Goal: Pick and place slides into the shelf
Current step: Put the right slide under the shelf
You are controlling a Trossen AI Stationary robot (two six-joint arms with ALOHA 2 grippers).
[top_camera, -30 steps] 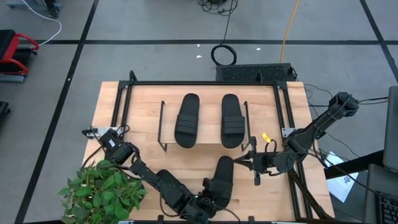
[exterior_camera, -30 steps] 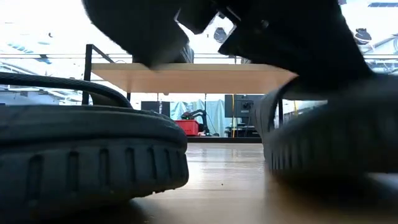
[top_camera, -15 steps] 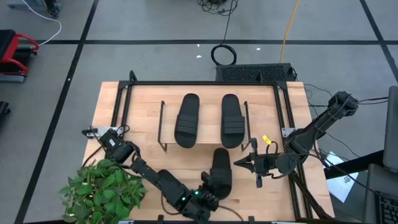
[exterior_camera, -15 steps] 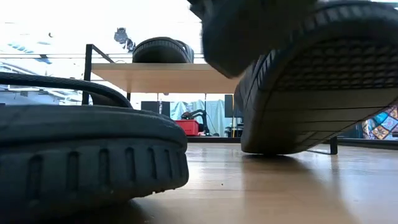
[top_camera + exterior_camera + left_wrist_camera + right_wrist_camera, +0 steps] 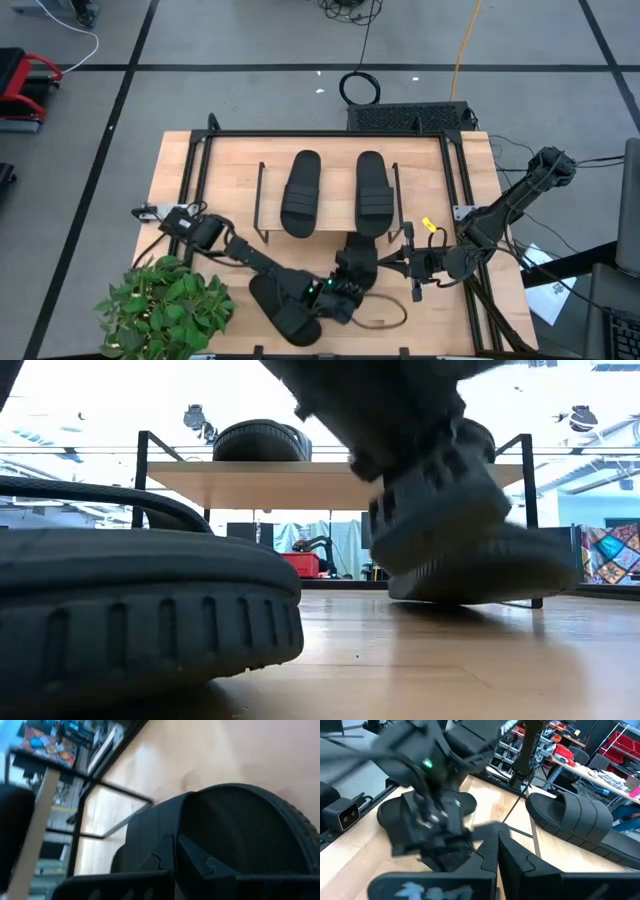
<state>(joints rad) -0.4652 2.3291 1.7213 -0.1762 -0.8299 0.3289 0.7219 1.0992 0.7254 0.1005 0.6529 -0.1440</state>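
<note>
The left hand [image 5: 345, 290] is clamping the strap of a third slide [image 5: 357, 262], which is sitting just in front of the shelf [image 5: 272, 205]. The right hand [image 5: 392, 263] is waiting closed and empty just beside that slide. Two slides [image 5: 301, 192] are already lying side by side on the shelf's top board; the fourth slide [image 5: 282, 306] is lying on the bench [image 5: 170, 170] near the front edge, so roughly half the job is remaining. Whether the held slide is touching the bench is hard to make out, and the left arm is covering part of the fourth slide.
</note>
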